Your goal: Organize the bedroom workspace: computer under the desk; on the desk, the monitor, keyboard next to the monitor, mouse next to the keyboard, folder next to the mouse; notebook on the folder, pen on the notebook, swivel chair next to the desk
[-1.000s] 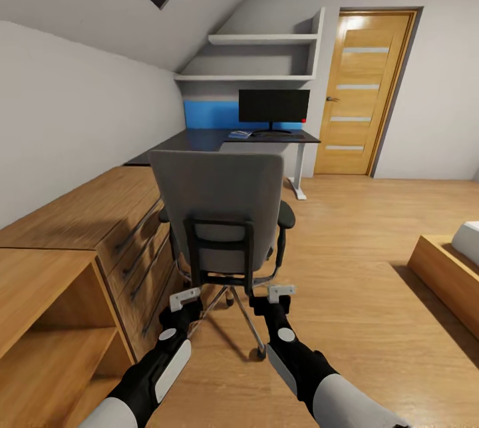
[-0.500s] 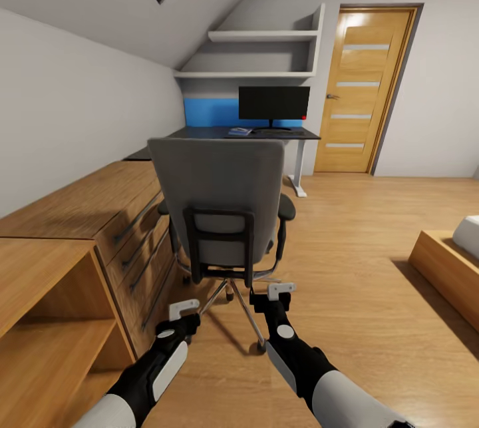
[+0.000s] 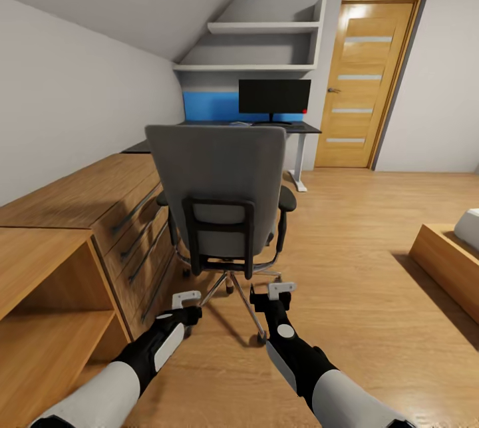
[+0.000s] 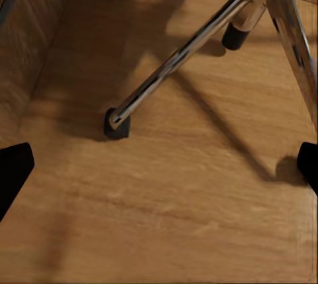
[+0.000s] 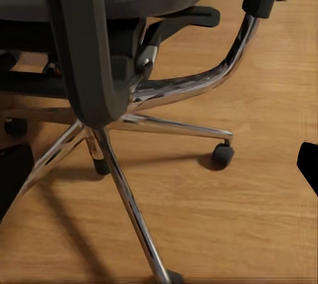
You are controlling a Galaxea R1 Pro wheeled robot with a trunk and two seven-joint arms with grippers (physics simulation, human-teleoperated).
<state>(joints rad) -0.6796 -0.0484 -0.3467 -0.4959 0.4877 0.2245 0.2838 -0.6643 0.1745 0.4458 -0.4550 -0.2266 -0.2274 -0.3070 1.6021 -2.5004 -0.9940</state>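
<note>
The swivel chair (image 3: pixel 216 198) stands on the plank floor (image 3: pixel 372 268), its back toward the camera, beside a low wood cabinet (image 3: pixel 86 215). Beyond it, the monitor (image 3: pixel 274 96) sits on the desk (image 3: pixel 303 128). Left pincer (image 3: pixel 185 299) and right pincer (image 3: pixel 271 291) hover released behind the chair's base.

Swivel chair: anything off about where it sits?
Yes. The swivel chair stands mid-floor beside the low wood cabinet, well short of the desk, its back to the robot. It stands upright and looks undamaged.
</note>
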